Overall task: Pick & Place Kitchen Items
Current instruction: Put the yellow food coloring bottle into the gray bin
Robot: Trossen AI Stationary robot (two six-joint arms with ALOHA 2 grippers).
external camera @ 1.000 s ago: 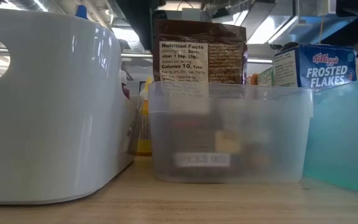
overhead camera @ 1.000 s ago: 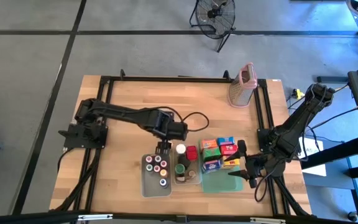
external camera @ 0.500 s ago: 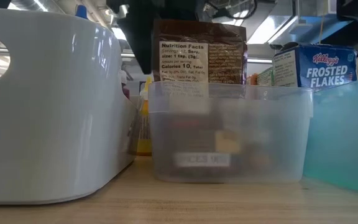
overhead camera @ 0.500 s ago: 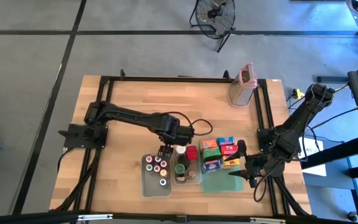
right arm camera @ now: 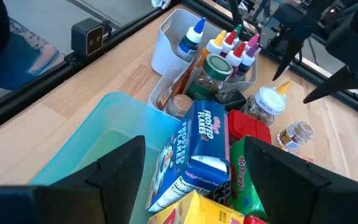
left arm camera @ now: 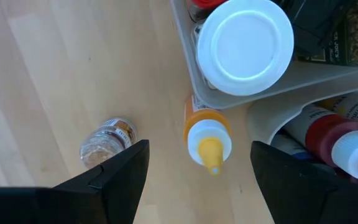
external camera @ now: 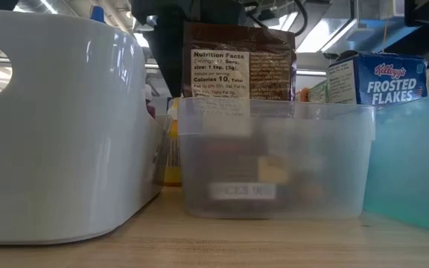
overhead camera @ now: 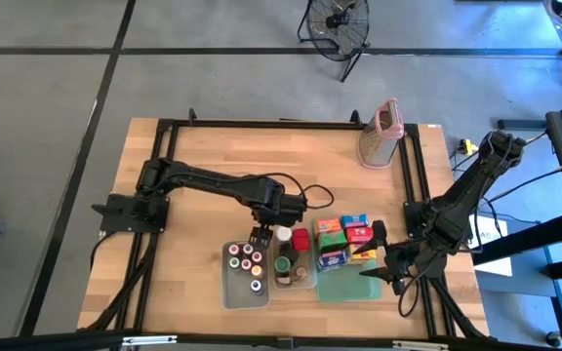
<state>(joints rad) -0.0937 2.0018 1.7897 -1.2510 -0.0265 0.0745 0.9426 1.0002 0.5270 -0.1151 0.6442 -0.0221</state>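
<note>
Left gripper (left arm camera: 194,171): fingers spread wide, nothing held; poised directly above the table, lower centre of the left wrist view.
Target item: an orange squeeze bottle (left arm camera: 207,134) with a yellow nozzle, standing upright on the wood just beside the clear tub (left arm camera: 253,98), between the two fingers as seen from above.
Long axis: vertical, nozzle pointed up at the camera.
Second item: a small clear spice jar (left arm camera: 107,140) standing upright, just left of the bottle.
Nearer arm: the left arm is judged nearer by far.
Right gripper (right arm camera: 197,180): fingers apart, empty, held over the cartons at the green tray (right arm camera: 114,134), lower right of the high view.
</note>
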